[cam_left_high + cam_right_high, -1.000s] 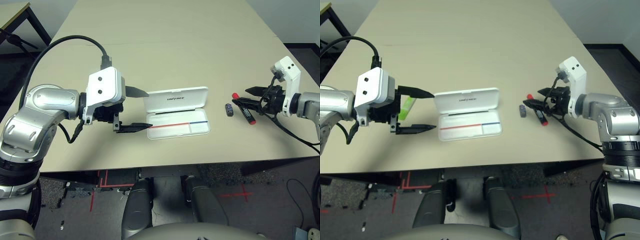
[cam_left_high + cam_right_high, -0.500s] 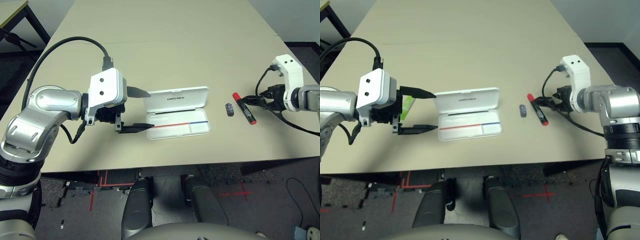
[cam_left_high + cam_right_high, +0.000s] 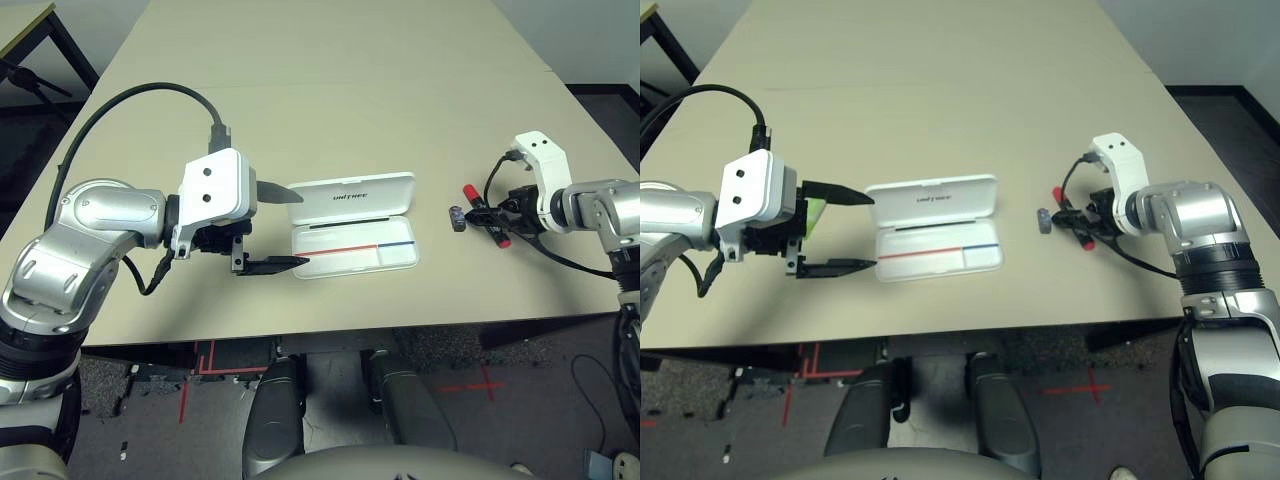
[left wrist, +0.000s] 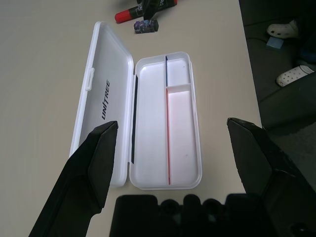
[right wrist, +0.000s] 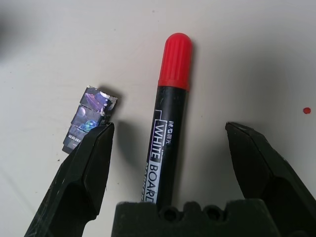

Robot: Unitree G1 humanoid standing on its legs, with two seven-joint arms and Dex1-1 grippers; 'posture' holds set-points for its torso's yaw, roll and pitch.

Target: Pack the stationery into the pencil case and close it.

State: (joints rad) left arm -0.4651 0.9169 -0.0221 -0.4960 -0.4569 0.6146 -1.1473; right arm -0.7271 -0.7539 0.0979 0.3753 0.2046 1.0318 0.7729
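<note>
The right gripper [image 5: 168, 163] is hovering with its jaws spread wide on either side of the red marker [image 5: 165, 123], holding nothing yet, so the pick-up of the first stationery piece is the step in hand. The marker is lying on the table [image 3: 330, 120] at three o'clock from the open pencil case [image 3: 355, 240], with the tiny dark block [image 3: 456, 218] just beside it. The left gripper [image 3: 270, 228] is waiting at nine o'clock of the case, wide open and empty, the green bar [image 3: 814, 216] peeking behind it. Next, I reckon, the fingers need lowering and closing squarely across the marker's barrel.
</note>
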